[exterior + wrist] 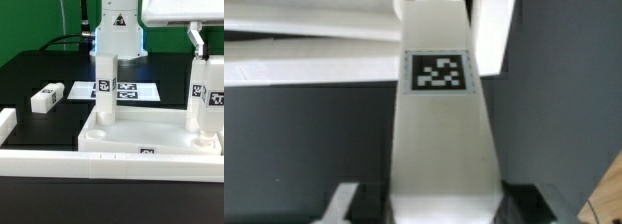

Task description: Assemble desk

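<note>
One white leg [438, 120] stands upright at the panel [150, 135] corner, clamped by the end effector [438, 205].

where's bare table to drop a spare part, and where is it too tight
Free: the black table between the flat-lying white square-section leg, the low white border bar at the exterior view's left and the white rimmed plastic panel. Crowded: the panel's far corners, two upright white legs standing free, a third upright leg held by the hand, marker board just behind.
</note>
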### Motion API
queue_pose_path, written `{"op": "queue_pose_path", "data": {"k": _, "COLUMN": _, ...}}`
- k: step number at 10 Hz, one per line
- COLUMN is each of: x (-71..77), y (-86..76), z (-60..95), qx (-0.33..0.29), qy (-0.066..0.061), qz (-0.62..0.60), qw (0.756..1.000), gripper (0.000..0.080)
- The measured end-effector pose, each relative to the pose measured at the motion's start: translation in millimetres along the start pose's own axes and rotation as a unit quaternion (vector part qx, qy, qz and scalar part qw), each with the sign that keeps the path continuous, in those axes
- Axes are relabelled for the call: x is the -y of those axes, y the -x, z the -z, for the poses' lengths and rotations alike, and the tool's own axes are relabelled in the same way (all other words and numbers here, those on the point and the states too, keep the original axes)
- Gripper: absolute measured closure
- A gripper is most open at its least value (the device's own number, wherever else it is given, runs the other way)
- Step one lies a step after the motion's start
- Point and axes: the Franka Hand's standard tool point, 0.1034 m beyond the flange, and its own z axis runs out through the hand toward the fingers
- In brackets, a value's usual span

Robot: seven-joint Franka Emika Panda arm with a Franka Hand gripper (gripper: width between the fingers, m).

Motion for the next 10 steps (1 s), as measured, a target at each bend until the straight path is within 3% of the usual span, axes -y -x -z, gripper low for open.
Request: {"op": "queue_pose_path", "data": {"k": 10, "x": -6.5, "y": -0.6, "z": -3.4, "qx": -0.001, "qy": 0.003, "qz": 0.012, "qw": 1.0, "gripper": 0.0515}}
